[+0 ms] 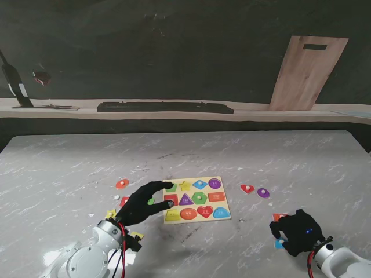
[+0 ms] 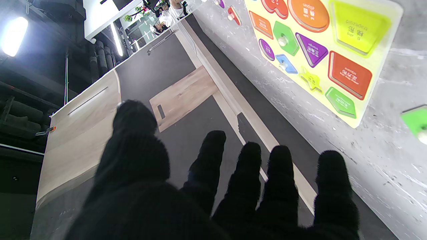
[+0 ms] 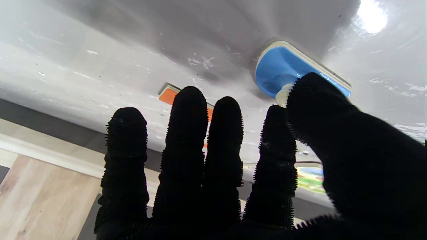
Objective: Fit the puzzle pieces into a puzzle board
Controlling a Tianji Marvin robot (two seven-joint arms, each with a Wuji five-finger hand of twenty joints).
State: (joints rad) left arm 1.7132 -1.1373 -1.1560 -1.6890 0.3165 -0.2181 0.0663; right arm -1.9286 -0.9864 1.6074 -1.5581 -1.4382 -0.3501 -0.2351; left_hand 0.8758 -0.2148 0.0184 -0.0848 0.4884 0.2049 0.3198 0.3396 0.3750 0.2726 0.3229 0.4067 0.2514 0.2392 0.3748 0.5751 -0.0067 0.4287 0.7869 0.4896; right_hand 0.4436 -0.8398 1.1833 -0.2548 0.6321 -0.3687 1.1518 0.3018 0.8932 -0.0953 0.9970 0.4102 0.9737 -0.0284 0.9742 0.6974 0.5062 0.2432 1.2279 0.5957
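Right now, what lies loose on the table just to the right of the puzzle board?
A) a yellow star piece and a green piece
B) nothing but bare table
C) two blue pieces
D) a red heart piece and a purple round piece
D: the stand view shows the red heart piece and the purple round piece side by side, right of the puzzle board.

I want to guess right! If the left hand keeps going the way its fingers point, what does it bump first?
Probably the puzzle board. The left hand points right and away from me, fingertips at the board's near-left edge, by the green piece. Its height above the table is unclear.
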